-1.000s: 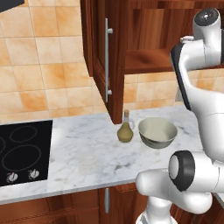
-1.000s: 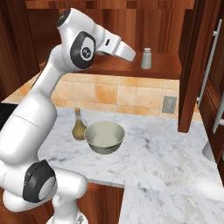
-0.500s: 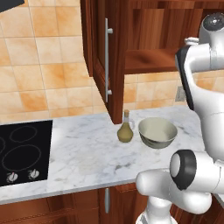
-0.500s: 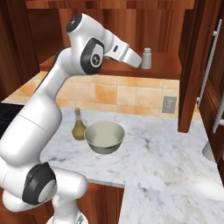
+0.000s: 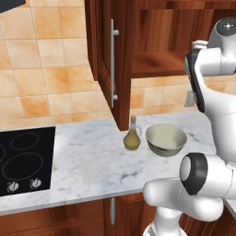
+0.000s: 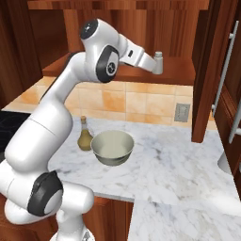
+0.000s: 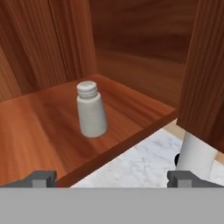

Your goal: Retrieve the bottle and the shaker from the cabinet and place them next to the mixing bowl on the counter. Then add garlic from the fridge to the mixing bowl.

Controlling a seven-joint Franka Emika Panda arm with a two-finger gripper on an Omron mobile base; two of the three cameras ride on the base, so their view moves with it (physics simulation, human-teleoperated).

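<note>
One item, the shaker (image 7: 91,109), is standing upright on the cabinet (image 6: 207,70) shelf. The gripper (image 7: 111,177) is facing it with fingers spread wide, holding nothing. Centre the cap between the fingertips, advance level, and close around the body.

We find the shaker (image 7: 91,109) upright on the cabinet shelf (image 7: 39,131), just ahead of the claw (image 7: 111,177). Below the claw, bottle (image 6: 84,135) and bowl (image 6: 112,147) sit on the counter (image 6: 174,164).
</note>
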